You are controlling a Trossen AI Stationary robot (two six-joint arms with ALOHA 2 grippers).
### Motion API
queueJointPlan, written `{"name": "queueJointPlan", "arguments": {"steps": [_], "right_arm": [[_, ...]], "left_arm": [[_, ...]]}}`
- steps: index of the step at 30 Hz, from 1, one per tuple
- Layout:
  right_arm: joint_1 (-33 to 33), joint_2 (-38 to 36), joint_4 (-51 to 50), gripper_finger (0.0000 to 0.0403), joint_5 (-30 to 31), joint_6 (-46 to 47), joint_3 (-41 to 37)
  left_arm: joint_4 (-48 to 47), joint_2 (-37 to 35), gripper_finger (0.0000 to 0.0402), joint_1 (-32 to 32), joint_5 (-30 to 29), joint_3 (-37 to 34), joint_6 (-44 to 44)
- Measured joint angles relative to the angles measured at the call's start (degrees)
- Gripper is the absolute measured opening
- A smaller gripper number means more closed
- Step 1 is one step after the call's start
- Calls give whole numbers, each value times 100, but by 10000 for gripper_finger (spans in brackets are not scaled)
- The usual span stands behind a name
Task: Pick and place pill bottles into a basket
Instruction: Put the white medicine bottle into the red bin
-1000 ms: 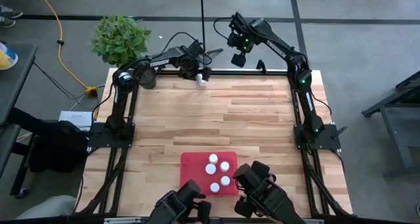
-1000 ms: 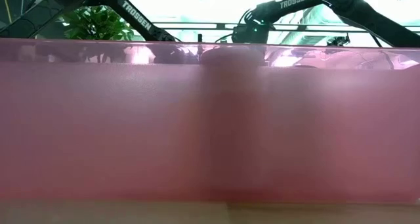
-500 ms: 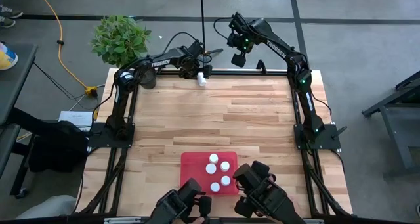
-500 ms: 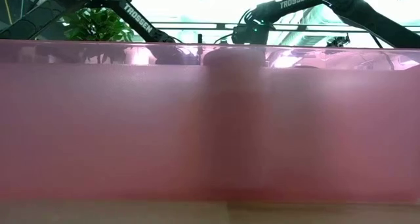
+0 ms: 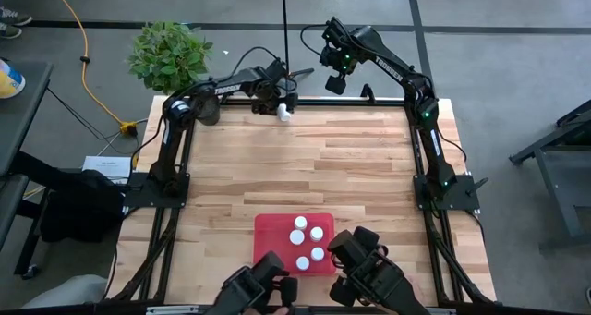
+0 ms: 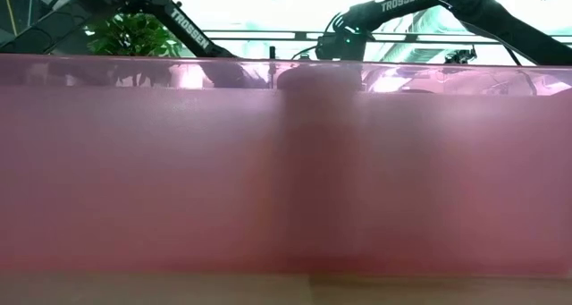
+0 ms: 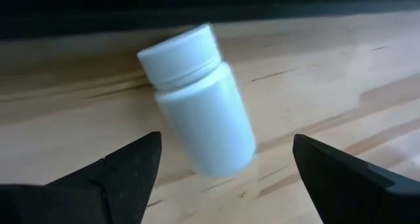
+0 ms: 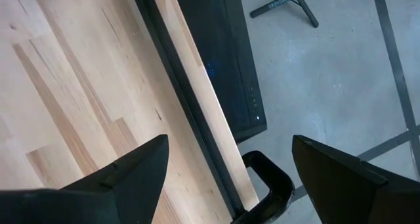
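- The step in hand looks like picking up the last bottle [image 5: 285,114]; it lies on its side at the far edge of the bench [image 5: 369,167], well apart from the red tray [image 5: 268,232] at the near edge; five white-capped bottles [image 5: 308,243] already sit in that tray
- The left gripper [image 5: 277,104] is at this far bottle with its fingers spread wide; the left wrist view shows the white bottle [image 7: 200,99] between the two fingertips [image 7: 128,161], neither touching it; the bottle looks slightly blurred there
- To do it well, the gripper should be centred so both fingers meet the body below the cap together; a one-sided touch would likely roll so small and light a bottle against the dark rail behind it
- It should close gently on the body, not the cap, then lift straight up before travelling back to the tray
- The tray's free space seems to lie on the side away from the five bottles; setting down there would avoid knocking them
- The right gripper [image 5: 334,75] waits in the air beyond the far edge of the bench, fingers apart and holding nothing; it is clear of the path to the tray
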Motion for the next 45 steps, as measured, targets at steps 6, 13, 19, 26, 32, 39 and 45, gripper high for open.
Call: {"name": "queueJointPlan", "arguments": {"steps": [6, 13, 19, 26, 32, 39, 45], "right_arm": [[0, 0, -5, 313, -22, 3, 0], [0, 0, -28, 313, -66, 12, 0], [0, 0, -66, 313, -70, 19, 0], [0, 0, -92, 313, -128, 20, 0], [0, 0, -127, 313, -198, 35, 0], [0, 0, -127, 313, -198, 35, 0], [0, 0, -148, 313, -199, 35, 0]], "left_arm": [[61, 314, 375, 6, 411, 17, -166], [152, 384, 362, 52, 528, 55, -424], [260, 438, 304, 68, 576, 186, -446], [247, 438, 225, 74, 555, 188, -448], [243, 436, 199, 74, 554, 196, -356], [228, 429, 196, 74, 576, 197, -141], [222, 426, 195, 74, 734, 197, 67]]}}
